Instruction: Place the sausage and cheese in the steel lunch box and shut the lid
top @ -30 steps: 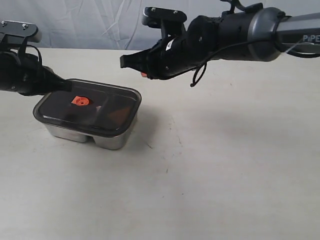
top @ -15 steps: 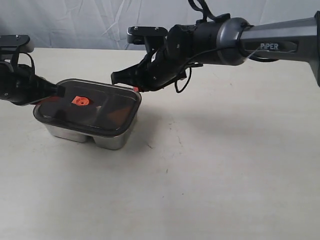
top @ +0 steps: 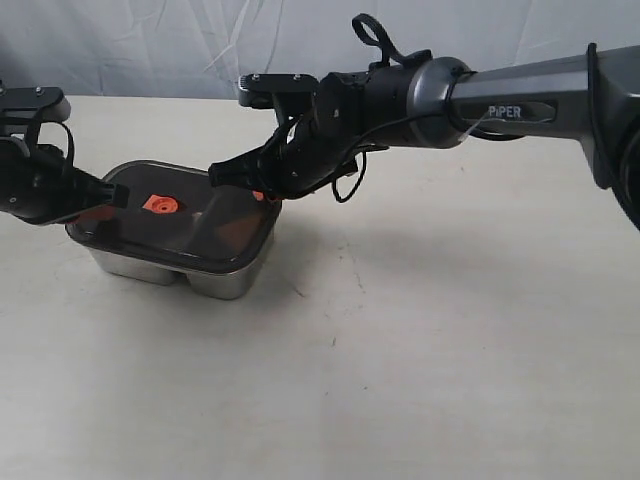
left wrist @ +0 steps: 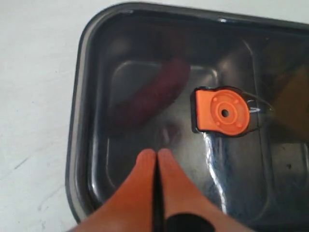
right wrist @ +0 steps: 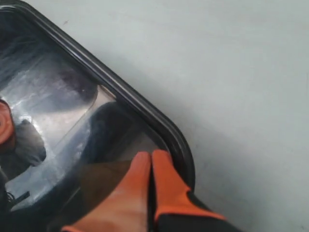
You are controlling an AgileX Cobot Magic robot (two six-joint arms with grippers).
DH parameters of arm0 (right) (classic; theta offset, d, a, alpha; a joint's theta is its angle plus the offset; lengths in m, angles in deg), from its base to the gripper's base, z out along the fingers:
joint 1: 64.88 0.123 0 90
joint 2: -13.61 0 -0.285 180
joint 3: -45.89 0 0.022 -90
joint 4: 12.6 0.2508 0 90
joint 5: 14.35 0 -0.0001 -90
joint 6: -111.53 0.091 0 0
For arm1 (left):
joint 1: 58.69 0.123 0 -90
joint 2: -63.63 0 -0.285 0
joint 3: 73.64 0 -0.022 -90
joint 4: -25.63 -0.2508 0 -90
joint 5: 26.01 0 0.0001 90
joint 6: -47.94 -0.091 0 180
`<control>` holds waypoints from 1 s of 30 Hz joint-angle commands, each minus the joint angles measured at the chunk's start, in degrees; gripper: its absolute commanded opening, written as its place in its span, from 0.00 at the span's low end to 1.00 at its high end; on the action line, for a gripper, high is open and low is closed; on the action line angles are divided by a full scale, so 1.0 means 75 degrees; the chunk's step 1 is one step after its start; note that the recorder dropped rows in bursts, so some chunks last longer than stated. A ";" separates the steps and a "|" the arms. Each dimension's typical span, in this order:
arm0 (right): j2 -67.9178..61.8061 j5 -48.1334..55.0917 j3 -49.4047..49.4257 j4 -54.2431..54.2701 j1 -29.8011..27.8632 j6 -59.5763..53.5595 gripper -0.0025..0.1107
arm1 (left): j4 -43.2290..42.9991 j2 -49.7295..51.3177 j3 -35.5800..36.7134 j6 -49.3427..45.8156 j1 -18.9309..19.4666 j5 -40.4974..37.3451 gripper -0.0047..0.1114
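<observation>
Since a second ago the right arm has swung across and down, so the right gripper (top: 216, 178) now sits over the far right corner of the flat, dark smoky translucent plastic lid (top: 190, 225), fingers pinched together with nothing in them. That lid is already on the shiny rectangular stainless-steel lunch box (top: 215, 280), which stands toward the left side of the pale tabletop (top: 450, 350). The left gripper (left wrist: 157, 157) is closed and empty too, tips over the lid's left end; whether they actually touch it can't be told.

By the looks of it the lid is light, stiff and slick, so pressing down near the rim and corners probably seats the seal better than grabbing it.

The left wrist view shows the small curved dark-red sausage (left wrist: 149, 94) through the plastic, next to the small orange centre valve (left wrist: 223, 112). The exterior view barely hints at it, but it does catch the yellow wedge of toy cheese (top: 235, 232) as an orangey patch in the other compartment.
</observation>
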 commanded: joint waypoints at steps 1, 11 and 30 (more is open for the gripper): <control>-0.0173 0.0114 0.0006 0.0034 0.0018 -0.0056 0.01 | -0.0368 0.0419 -0.0031 0.0372 0.0025 0.0067 0.04; -0.0172 0.0182 0.0006 0.0045 0.0018 -0.0056 0.01 | -0.0353 0.1173 -0.0031 0.0372 0.0025 0.0090 0.04; 0.0173 0.0997 0.0006 0.0093 0.0071 -0.0056 0.01 | -0.0286 0.1275 -0.0050 0.0372 0.0025 -0.0140 0.04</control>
